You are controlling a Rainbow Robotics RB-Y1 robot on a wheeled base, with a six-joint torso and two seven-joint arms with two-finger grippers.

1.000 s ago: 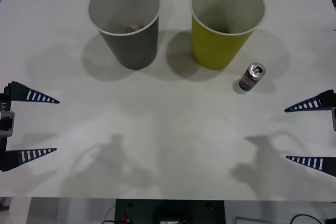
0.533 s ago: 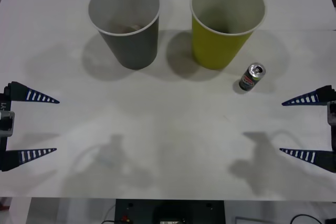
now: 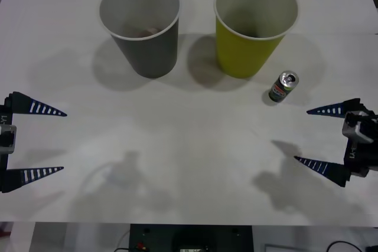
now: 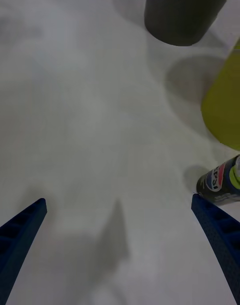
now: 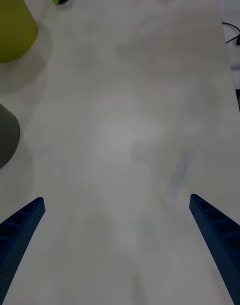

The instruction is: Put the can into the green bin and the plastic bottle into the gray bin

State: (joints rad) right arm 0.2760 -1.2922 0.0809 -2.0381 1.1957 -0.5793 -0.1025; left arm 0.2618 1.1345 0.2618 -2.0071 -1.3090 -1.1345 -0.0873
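Now I see my right gripper (image 3: pixel 309 135) spread wide, the can (image 3: pixel 283 87) (upright) just beyond its far fingertip, left gripper (image 3: pixel 64 141) likewise released.

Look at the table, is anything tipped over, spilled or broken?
Nothing stands out. The can stands upright on the table beside the green bin, and the gray bin is upright too. Both grippers, left and right, are open.
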